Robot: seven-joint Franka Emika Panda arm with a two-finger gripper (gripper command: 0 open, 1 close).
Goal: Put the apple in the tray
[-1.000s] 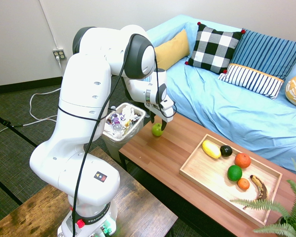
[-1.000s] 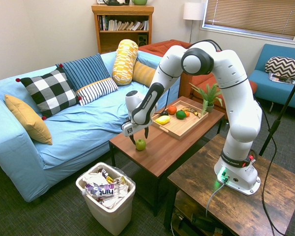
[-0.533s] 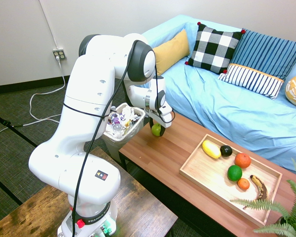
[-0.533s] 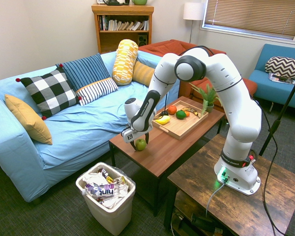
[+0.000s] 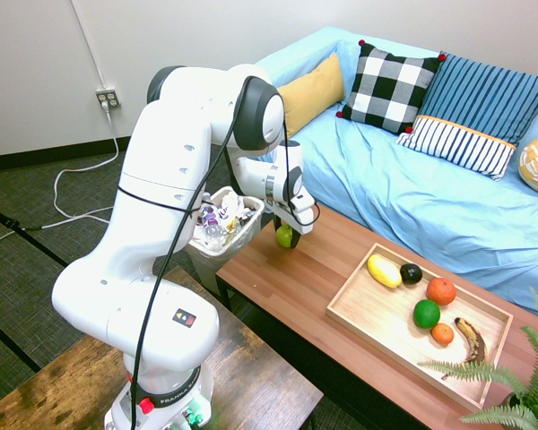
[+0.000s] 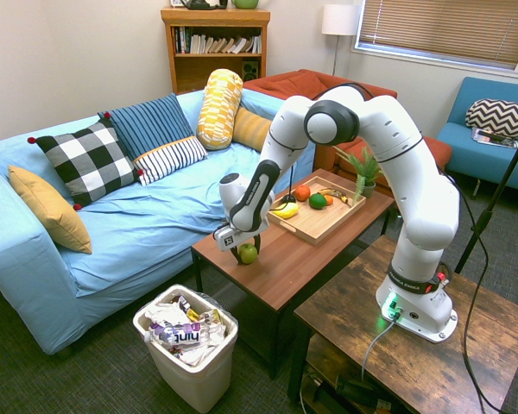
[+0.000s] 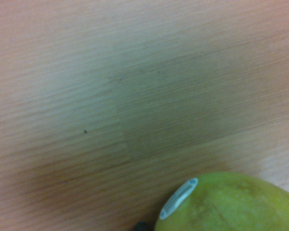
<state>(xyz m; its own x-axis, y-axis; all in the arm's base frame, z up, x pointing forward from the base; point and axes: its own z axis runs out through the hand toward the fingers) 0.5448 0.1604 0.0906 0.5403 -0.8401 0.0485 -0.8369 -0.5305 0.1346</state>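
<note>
The apple [image 5: 286, 236] [image 6: 248, 254], small and yellow-green, rests on the wooden coffee table [image 5: 287, 291] near the end by the waste bin. My gripper [image 5: 288, 240] [image 6: 246, 256] is down over it, straddling it from above. In the wrist view the apple [image 7: 231, 202] fills the lower corner, with a small sticker on its skin. The tray [image 5: 363, 318] [image 6: 318, 228], shallow and of light wood, lies at the table's other end, well away from the apple.
In the tray lie a yellow fruit [image 5: 384, 270], a dark green fruit [image 5: 426, 313], orange fruits [image 5: 440, 291] and a banana [image 5: 471, 339]. A full white waste bin [image 5: 224, 219] stands beside the table end. A blue sofa [image 5: 412, 188] runs behind, a plant [image 5: 511, 385] by the tray.
My gripper has come down from just above the apple to around it. The apple has stayed in place on the table.
</note>
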